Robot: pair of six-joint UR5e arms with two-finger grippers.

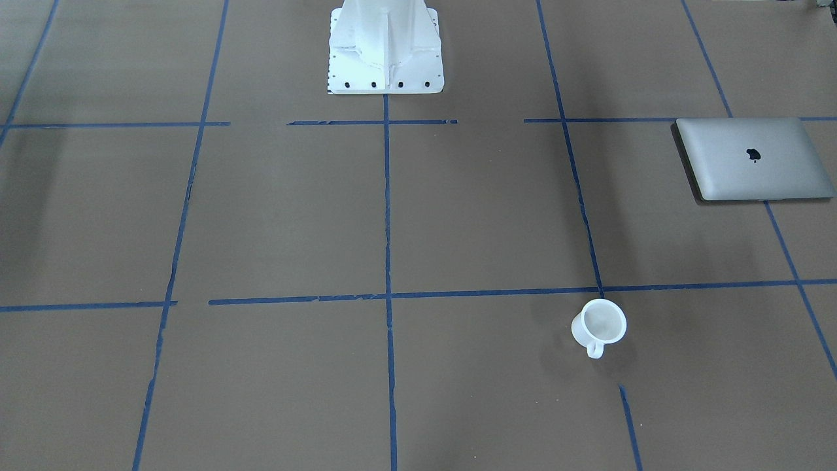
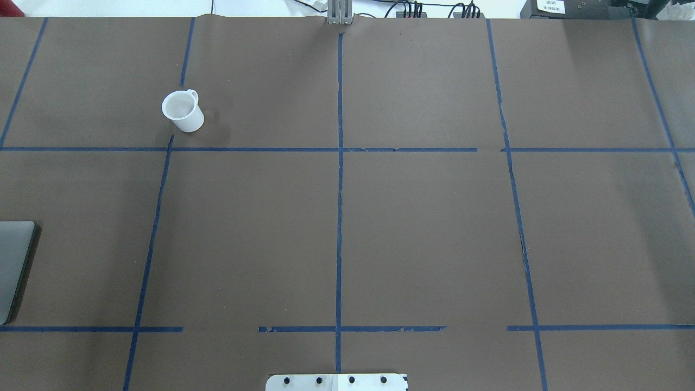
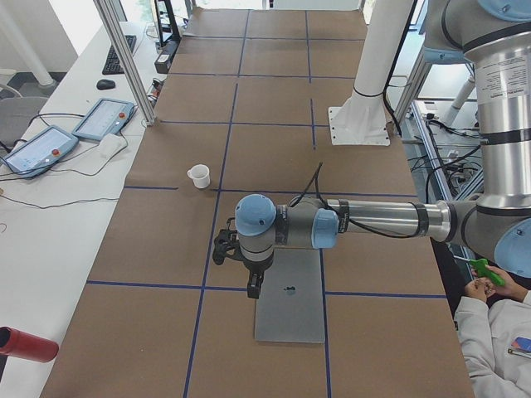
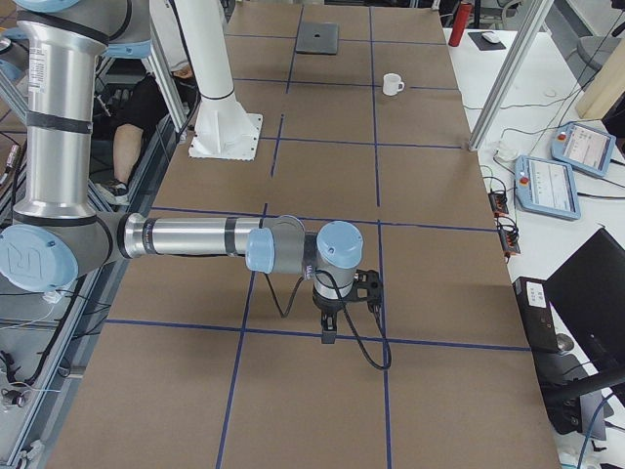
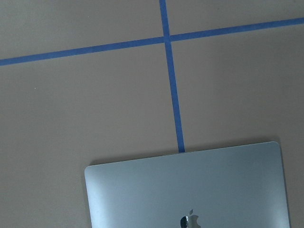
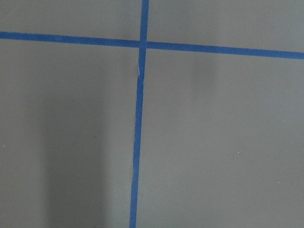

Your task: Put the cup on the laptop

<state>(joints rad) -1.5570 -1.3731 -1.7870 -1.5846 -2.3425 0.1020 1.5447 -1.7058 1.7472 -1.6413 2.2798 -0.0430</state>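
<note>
The white cup (image 1: 598,324) stands upright on the brown table, handle toward the operators' side; it also shows in the overhead view (image 2: 182,111) and both side views (image 3: 198,175) (image 4: 392,84). The closed silver laptop (image 1: 752,159) lies flat at the table's left end (image 2: 13,266) (image 3: 290,307) (image 5: 190,190), well apart from the cup. My left gripper (image 3: 253,288) hangs over the laptop's edge; I cannot tell if it is open. My right gripper (image 4: 329,332) hangs over bare table at the other end; I cannot tell its state. No fingers show in either wrist view.
The white robot pedestal (image 1: 386,46) stands at the table's near middle edge. Blue tape lines grid the brown surface. Beside the table are teach pendants (image 3: 104,118), a metal post (image 3: 124,58), a red bottle (image 3: 25,344) and a person (image 3: 498,332).
</note>
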